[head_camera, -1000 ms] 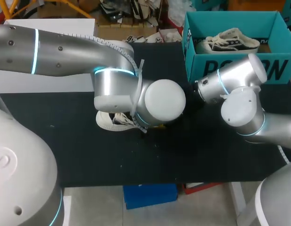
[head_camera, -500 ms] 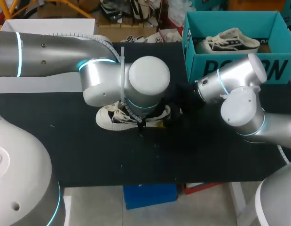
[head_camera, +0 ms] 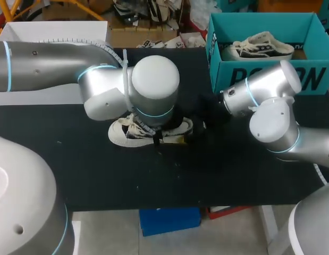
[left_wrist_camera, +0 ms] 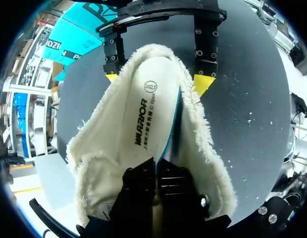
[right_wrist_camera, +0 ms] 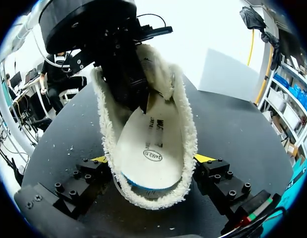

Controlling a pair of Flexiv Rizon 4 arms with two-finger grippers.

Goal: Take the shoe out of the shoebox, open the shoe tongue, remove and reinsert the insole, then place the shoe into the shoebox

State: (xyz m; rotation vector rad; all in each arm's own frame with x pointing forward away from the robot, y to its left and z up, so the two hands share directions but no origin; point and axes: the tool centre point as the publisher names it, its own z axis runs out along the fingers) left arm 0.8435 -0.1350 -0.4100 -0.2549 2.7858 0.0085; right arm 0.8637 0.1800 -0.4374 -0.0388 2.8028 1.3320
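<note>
Though its rim is fleecy, the shoe's [left_wrist_camera: 205, 148] oval insole [left_wrist_camera: 152, 111] is smooth.

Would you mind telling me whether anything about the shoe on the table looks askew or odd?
The white printed insole sits askew inside the white fleece-lined shoe: one long edge is lifted off the lining, showing blue beneath. The left gripper pinches its front end; the right gripper clamps the heel.

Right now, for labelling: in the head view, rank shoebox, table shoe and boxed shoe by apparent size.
1. shoebox
2. table shoe and boxed shoe: alike, unranked; left arm hides part of the former.
</note>
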